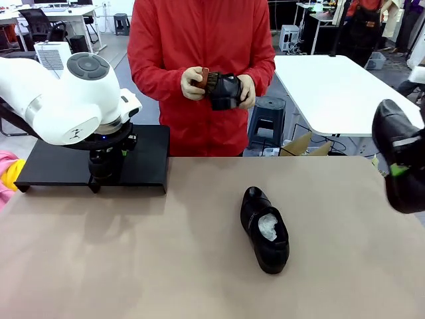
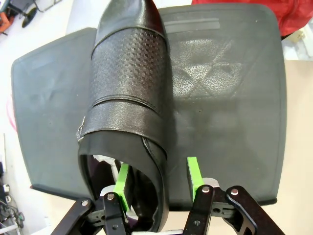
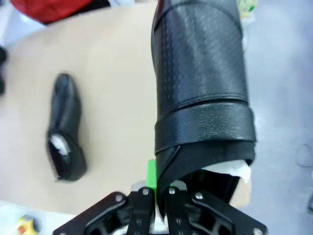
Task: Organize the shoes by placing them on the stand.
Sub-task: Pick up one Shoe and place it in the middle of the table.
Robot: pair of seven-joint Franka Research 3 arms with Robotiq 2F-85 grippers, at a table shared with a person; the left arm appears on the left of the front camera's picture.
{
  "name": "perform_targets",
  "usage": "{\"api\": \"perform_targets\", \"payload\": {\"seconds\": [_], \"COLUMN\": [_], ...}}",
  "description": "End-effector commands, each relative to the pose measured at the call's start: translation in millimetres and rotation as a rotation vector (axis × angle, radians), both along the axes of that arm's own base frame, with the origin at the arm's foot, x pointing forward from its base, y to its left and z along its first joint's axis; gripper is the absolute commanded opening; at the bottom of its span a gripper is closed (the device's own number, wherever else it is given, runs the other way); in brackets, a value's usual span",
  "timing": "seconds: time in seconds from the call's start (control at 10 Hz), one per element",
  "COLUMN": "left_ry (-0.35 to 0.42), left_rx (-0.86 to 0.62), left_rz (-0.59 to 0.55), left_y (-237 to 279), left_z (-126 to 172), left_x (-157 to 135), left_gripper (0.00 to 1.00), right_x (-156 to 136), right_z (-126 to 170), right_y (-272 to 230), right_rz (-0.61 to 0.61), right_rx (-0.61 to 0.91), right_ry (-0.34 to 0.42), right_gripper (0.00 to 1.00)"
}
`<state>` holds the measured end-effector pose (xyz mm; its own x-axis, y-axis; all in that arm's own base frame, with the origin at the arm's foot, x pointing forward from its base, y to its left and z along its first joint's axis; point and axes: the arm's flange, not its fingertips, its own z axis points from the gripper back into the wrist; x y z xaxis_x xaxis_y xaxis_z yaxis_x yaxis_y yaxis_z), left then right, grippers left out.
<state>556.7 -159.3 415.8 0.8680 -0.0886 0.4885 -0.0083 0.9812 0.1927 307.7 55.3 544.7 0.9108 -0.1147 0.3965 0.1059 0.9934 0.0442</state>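
Beige table [image 1: 133,266], stand [image 1: 143,159] at its far left. The left gripper [image 2: 157,171] hangs over the stand with its jaws parted astride the side wall of the first shoe [image 2: 129,83]. The outer pad [image 2: 193,171] is clear of the leather, so we read no grip, though sole contact is hidden. The right gripper [image 3: 159,181] is pinched tight on the heel rim of the second shoe [image 3: 200,73], beyond the table's right edge. The third shoe [image 1: 264,229] lies mid-table. Step in hand: placing. For the next move, we judge that the left gripper needs a clean lift-out and the right needs free stand space.
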Motion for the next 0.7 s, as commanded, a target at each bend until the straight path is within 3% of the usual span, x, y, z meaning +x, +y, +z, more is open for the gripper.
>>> {"api": "perform_targets", "payload": {"seconds": [0.0, 0.2, 0.6], "left_ry": [-0.002, -0.002, 0.000], "left_rx": [0.005, 0.005, 0.000], "left_rz": [-0.007, -0.007, 0.000], "left_y": [2.9, 2.9, -0.2], "left_z": [1.5, 1.5, 0.0], "left_x": [-0.1, -0.1, 0.0], "left_gripper": [0.57, 0.57, 0.57], "right_x": [-20.7, -36.1, -37.9], "right_z": [-22.3, -43.1, -28.4], "right_y": [66.0, 128.6, 111.6], "right_rz": [-0.008, 0.020, 0.028], "right_rx": [0.020, 0.026, -0.002], "right_ry": [0.039, 0.115, 0.088], "right_gripper": [0.00, 0.00, 0.00]}}
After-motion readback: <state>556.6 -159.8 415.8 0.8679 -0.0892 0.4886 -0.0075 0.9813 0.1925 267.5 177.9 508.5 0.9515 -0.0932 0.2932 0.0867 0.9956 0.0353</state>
